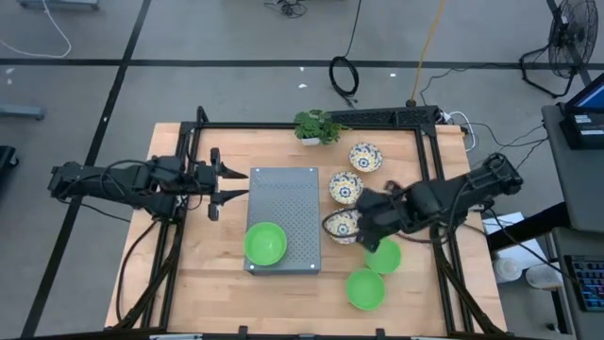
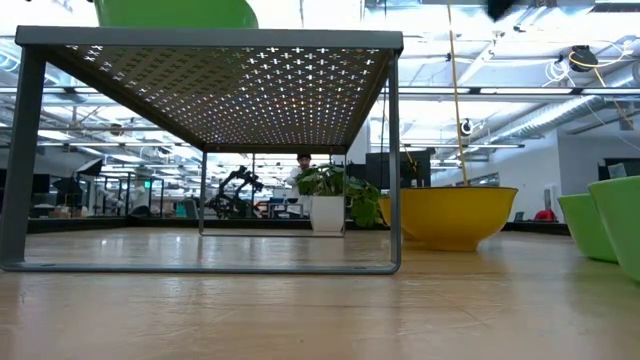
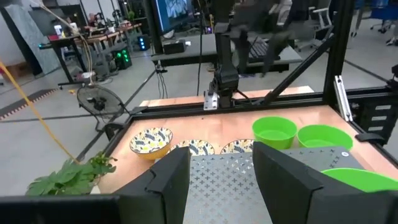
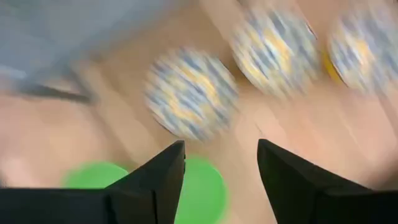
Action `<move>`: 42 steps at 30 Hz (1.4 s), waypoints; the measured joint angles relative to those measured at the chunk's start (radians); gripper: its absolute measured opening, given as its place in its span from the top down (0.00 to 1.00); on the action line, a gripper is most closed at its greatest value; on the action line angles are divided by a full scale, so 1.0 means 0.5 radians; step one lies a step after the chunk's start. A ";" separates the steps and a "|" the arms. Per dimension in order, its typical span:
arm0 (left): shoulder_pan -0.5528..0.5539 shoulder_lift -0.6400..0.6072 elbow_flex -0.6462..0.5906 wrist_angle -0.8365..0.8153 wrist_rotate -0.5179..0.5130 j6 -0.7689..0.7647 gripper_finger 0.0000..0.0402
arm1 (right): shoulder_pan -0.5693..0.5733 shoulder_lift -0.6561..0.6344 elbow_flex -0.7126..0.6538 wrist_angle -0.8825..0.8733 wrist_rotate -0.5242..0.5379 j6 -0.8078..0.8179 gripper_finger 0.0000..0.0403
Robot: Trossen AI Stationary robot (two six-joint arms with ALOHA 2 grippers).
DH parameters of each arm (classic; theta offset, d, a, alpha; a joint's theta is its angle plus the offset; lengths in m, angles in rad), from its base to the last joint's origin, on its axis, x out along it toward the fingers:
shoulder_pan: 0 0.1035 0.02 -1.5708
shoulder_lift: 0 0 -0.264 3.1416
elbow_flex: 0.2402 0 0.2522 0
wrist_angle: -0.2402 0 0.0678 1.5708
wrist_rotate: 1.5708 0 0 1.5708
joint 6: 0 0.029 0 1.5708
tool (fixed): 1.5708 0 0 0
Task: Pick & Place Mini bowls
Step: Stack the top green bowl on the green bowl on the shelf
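Three cream floral mini bowls (image 1: 365, 157), (image 1: 345, 187), (image 1: 340, 227) stand in a row on the table, right of the grey perforated tray (image 1: 288, 203). One green mini bowl (image 1: 265, 243) sits on the tray's near left corner. Two more green bowls (image 1: 382, 257), (image 1: 365, 289) rest on the table near the right front. My right gripper (image 1: 366, 229) hovers open over the nearest floral bowl and the green bowl beside it; its wrist view is blurred (image 4: 221, 152). My left gripper (image 1: 241, 184) waits open at the tray's left edge (image 3: 221, 158).
A small potted plant (image 1: 316, 126) stands at the far edge behind the tray. A black frame (image 1: 429, 170) borders the table at the far and right sides. In the low view the tray (image 2: 210, 40) stands on thin legs, with bare wood beneath it.
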 joint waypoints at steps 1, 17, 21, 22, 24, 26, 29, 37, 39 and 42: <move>0.000 0.003 0.000 -0.001 0.000 0.011 0.55 | 0.013 -0.004 -0.045 -0.085 -0.023 0.117 0.53; 0.000 0.177 0.001 0.087 0.000 0.035 0.55 | 0.307 -0.490 -1.270 0.469 -0.192 0.736 0.55; 0.000 0.192 0.001 0.085 -0.001 0.043 0.55 | 0.332 -0.584 -1.511 0.654 -0.239 0.816 0.55; 0.000 0.192 0.001 0.085 0.000 0.043 0.55 | 0.332 -0.602 -1.564 0.731 -0.264 0.818 0.55; 0.000 0.192 0.001 0.085 -0.001 0.043 0.55 | 0.332 -0.632 -1.658 0.892 -0.313 0.818 0.55; 0.000 0.192 0.001 0.085 -0.001 0.040 0.55 | 0.332 -0.658 -1.738 1.035 -0.364 0.817 0.55; 0.000 0.192 0.001 0.085 -0.001 0.022 0.55 | 0.332 -0.675 -1.799 1.129 -0.401 0.817 0.56; 0.000 0.192 0.001 0.072 -0.001 0.011 0.55 | 0.332 -0.677 -1.862 1.114 -0.401 0.844 0.58; 0.000 0.192 0.001 0.065 -0.001 0.010 0.55 | 0.332 -0.677 -1.887 1.121 -0.401 0.873 0.58; 0.000 0.192 0.001 0.059 -0.001 0.005 0.55 | 0.332 -0.676 -1.907 1.125 -0.401 0.877 0.58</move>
